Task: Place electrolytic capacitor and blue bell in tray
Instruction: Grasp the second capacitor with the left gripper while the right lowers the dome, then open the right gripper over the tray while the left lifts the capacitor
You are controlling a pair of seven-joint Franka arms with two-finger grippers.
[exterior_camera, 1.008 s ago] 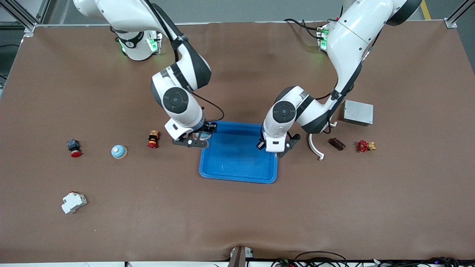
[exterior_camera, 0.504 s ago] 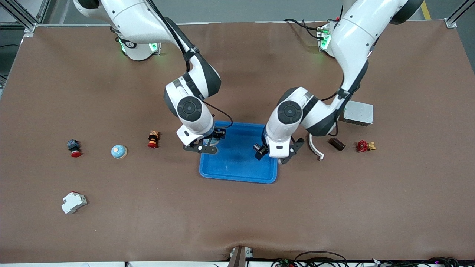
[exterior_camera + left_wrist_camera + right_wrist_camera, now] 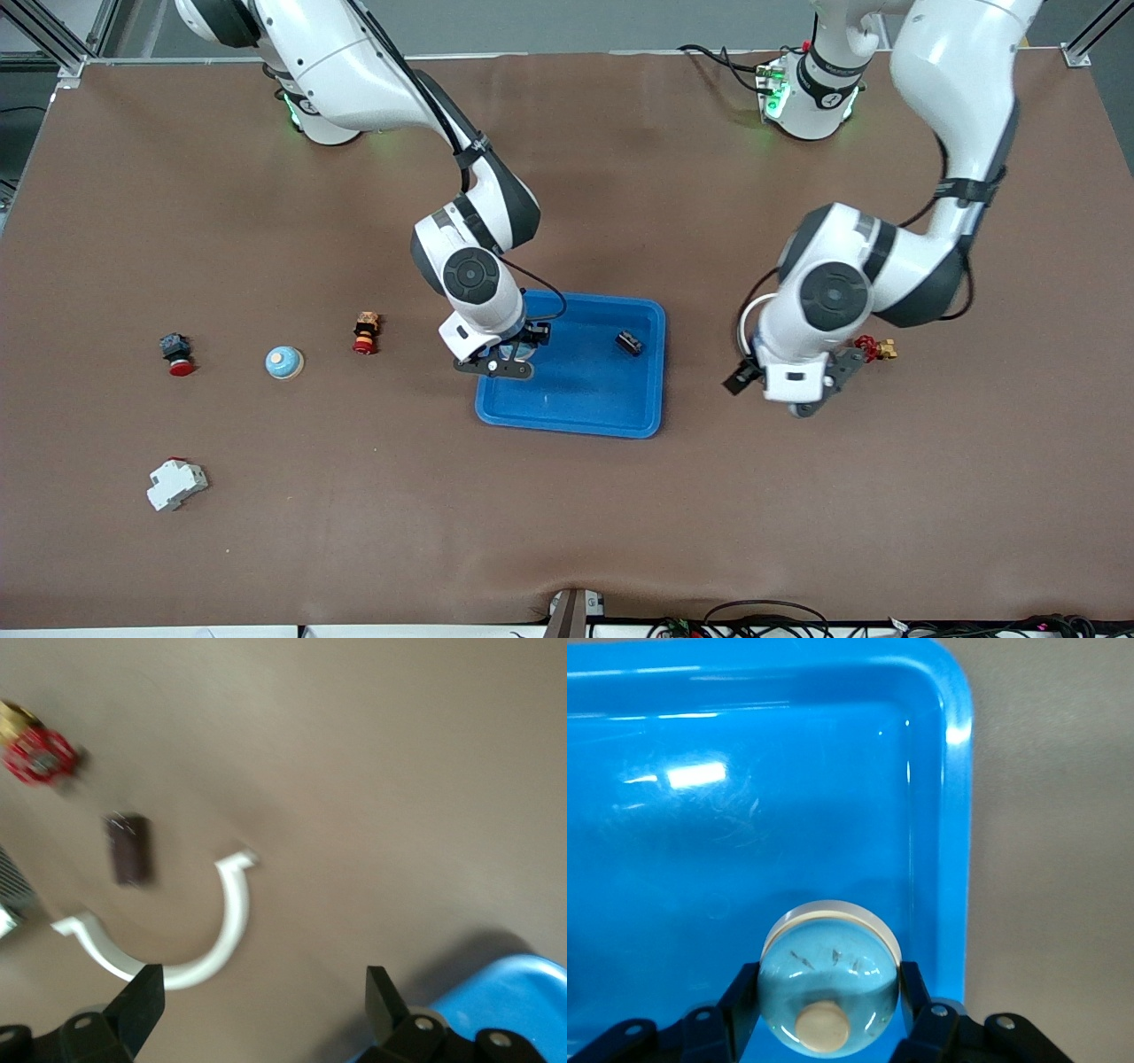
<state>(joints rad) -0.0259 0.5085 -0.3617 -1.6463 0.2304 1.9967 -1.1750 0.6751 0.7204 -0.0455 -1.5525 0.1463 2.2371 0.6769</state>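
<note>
Two grippers: right gripper point(image 3: 828, 1010) clamps blue bell point(image 3: 830, 988) over tray point(image 3: 651, 372) edge — left gripper point(image 3: 261, 992) wide over bare tabletop.

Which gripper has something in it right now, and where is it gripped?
The right gripper holds the blue bell by its dome's sides, over the tray. The left gripper is open and holds nothing.

Non-task bits on the surface point(image 3: 567, 532): toward right arm's end, red-cap button point(image 3: 177, 354), orange/red switch point(image 3: 365, 332) & white breaker point(image 3: 176, 484) nearest front cam; toward left arm's end, red valve w/ brass fitting point(image 3: 873, 348), white curved clip point(image 3: 204, 939) beside dark brown block point(image 3: 128, 848).
</note>
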